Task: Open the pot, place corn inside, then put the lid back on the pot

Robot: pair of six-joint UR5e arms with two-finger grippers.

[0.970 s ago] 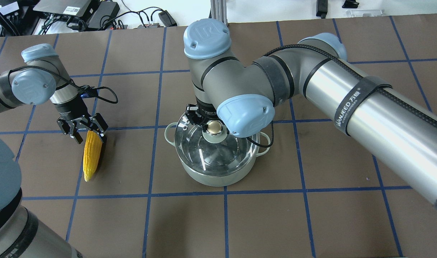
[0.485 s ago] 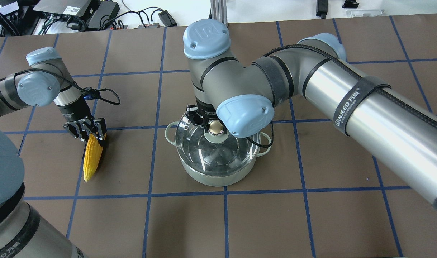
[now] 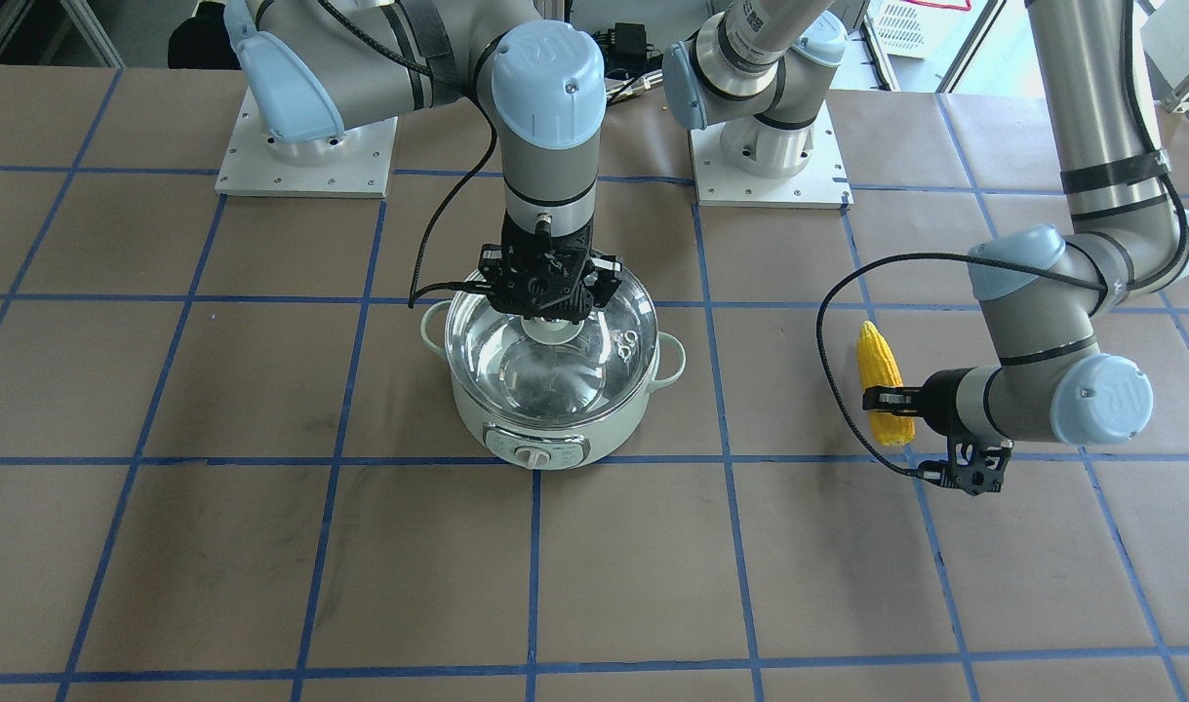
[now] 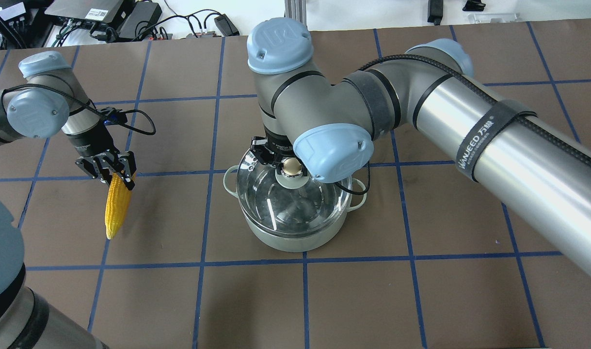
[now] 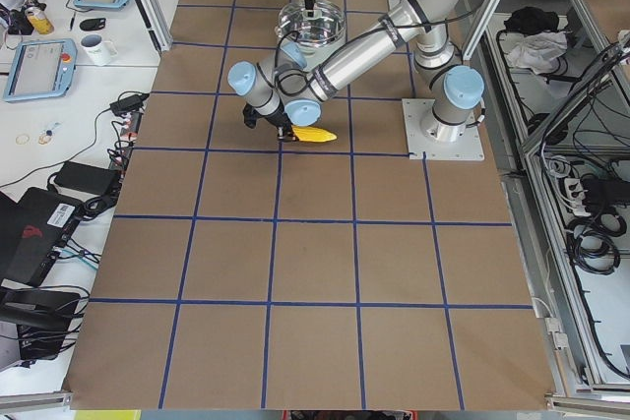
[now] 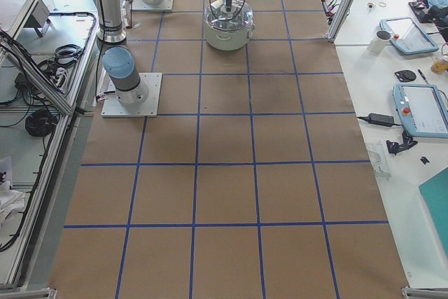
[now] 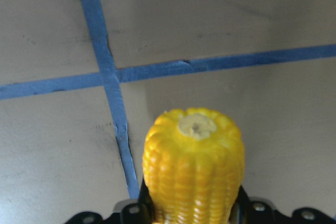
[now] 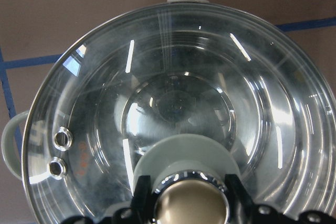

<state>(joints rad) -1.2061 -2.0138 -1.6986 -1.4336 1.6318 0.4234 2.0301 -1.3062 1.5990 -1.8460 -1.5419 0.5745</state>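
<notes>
Broadly, the brown worktop (image 4: 421, 291) with its blue grid carries everything; the pot (image 3: 555, 429) stands near its middle, mint-green, with its control dial facing away from the robot; it looks heavy and steady enough not to shift while its top is taken off. On it sits the lid (image 4: 276, 203), clear glass in a metal rim; whether it has left the pot's rim at all I cannot tell; glass is stiff, brittle and slick, so it wants a straight lift and a gentle setting-down, and the only sound place to hold it is the centre. Well apart, on the robot's left, is the corn (image 4: 116, 211), blunt end away from the robot and point toward it; it is either low over the worktop or on it, and I cannot say which; it should be light and rigid, its kernelled skin giving some grip, though held at one end it may droop or swing. The left pincer (image 4: 117, 179) is closed across that blunt end, a finger on each flank, as the left wrist view shows; the right pincer (image 3: 547, 314) points straight down over the pot, its fingers drawn in onto the knob (image 8: 190, 205), one touching each side; that knob is round and polished, so I judge a firm squeeze low on it safest against slipping.
</notes>
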